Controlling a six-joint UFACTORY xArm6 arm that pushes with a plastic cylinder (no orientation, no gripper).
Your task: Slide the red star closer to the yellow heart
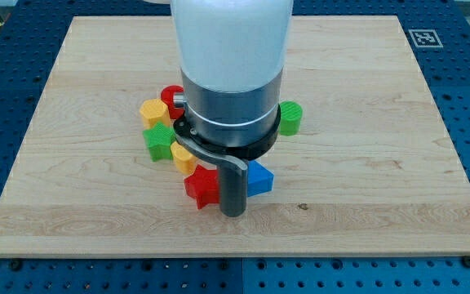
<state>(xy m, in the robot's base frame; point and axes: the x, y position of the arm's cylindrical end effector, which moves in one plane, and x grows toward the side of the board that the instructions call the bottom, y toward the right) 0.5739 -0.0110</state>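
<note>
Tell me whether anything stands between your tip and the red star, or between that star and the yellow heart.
Nothing visible does. My tip sits right beside the red star, on its right in the view. The yellow heart lies just up-left of the star, with no block between them.

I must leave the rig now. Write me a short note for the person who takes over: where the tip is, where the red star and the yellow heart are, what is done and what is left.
Tip: my tip is down on the wooden board, right beside the red star, on the star's right in the view. The blue block sits just to the tip's right.
Blocks: the yellow heart lies just up and left of the red star; whether they touch cannot be told.
Done: the star is already near the heart.
Left: probably only a short push toward the view's upper left, if any.
</note>
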